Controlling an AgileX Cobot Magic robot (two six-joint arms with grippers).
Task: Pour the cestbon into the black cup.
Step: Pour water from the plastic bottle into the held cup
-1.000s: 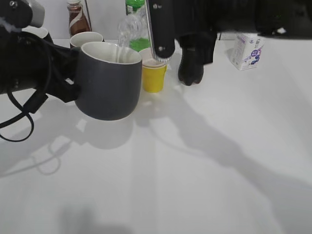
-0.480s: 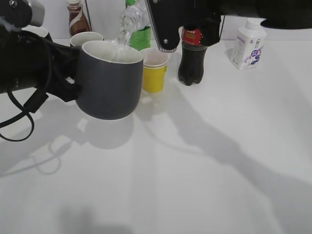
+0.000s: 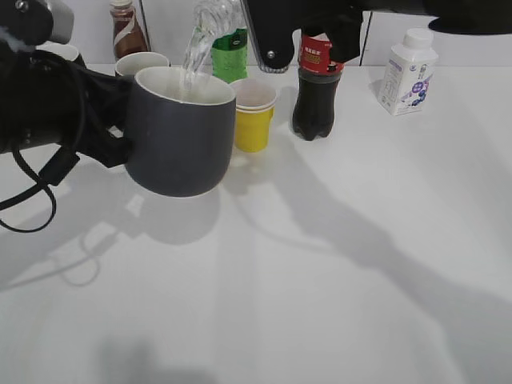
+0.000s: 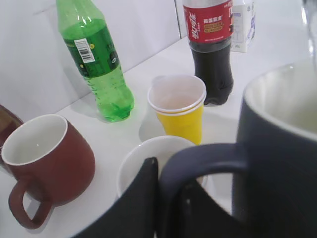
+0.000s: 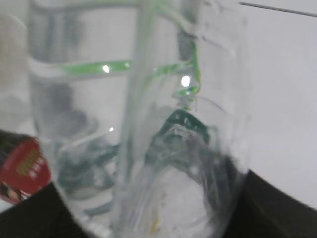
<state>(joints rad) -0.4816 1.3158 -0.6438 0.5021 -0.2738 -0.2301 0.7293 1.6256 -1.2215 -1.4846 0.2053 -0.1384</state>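
A: What does each pincer hold?

B: The left pincer [image 4: 166, 203] clamps the looped handle of the black cup [image 3: 178, 132], lifted off the table [image 3: 320, 272]. The right pincer [image 3: 276, 32] grips the cestbon [image 3: 206, 28].

A: How do they look?

B: The cestbon is clear, ribbed and tipped mouth-down over the cup's white inside. The cup is matte charcoal, widening downward, just beside a yellow cup [image 3: 254, 116].

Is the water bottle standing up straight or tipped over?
Tipped. The cestbon slants mouth-down over the black cup, its open neck just above the rim.
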